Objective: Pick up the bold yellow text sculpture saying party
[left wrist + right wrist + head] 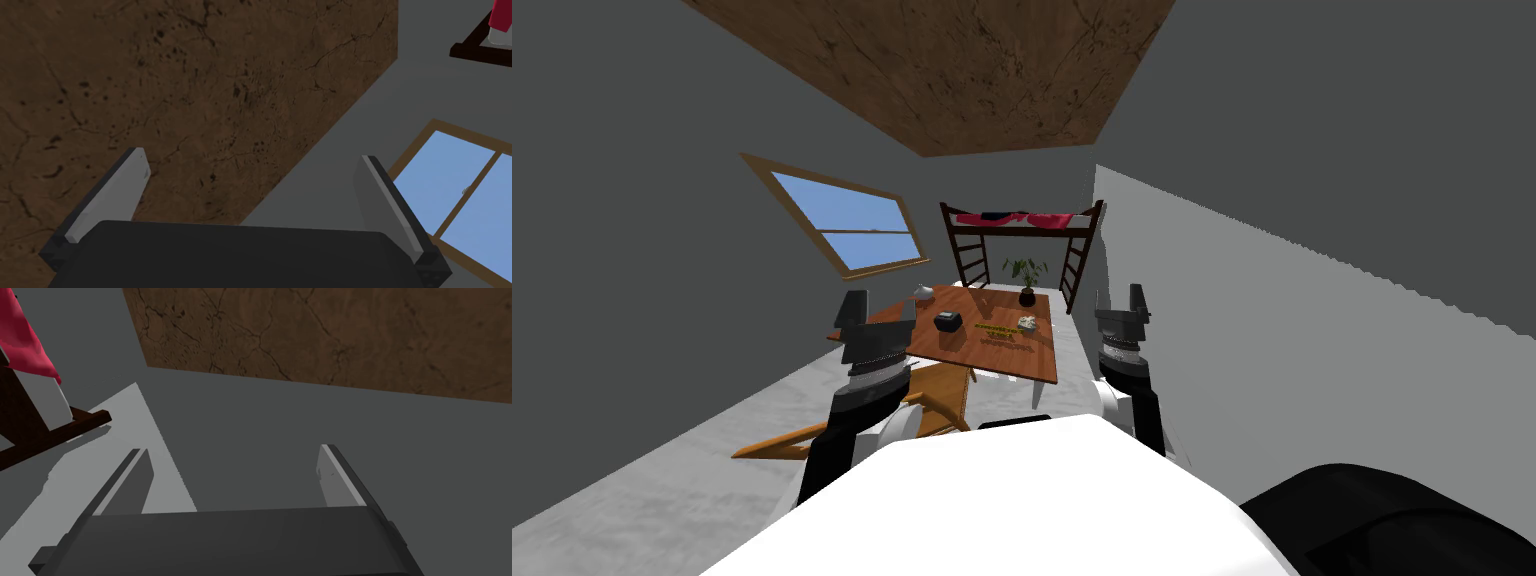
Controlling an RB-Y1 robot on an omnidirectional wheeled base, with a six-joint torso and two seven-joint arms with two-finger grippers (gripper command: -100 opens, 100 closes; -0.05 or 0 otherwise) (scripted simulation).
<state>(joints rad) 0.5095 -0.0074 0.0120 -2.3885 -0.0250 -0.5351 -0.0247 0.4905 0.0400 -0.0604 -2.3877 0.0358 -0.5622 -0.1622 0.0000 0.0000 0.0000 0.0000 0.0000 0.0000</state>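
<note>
Yellow text sculpture [999,332] lies flat mid-way along the wooden table [1032,365], right of a black box [948,321], well ahead of us. Left gripper [252,155] and right gripper [233,449] both point upward, fingers wide apart, empty. Step, we judge: approach. Next: drive nearer, then lower one arm over it.

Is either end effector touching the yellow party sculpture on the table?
Apart. In the head view the left end effector and right end effector point upward, well short of the yellow sculpture lying on the table.
</note>
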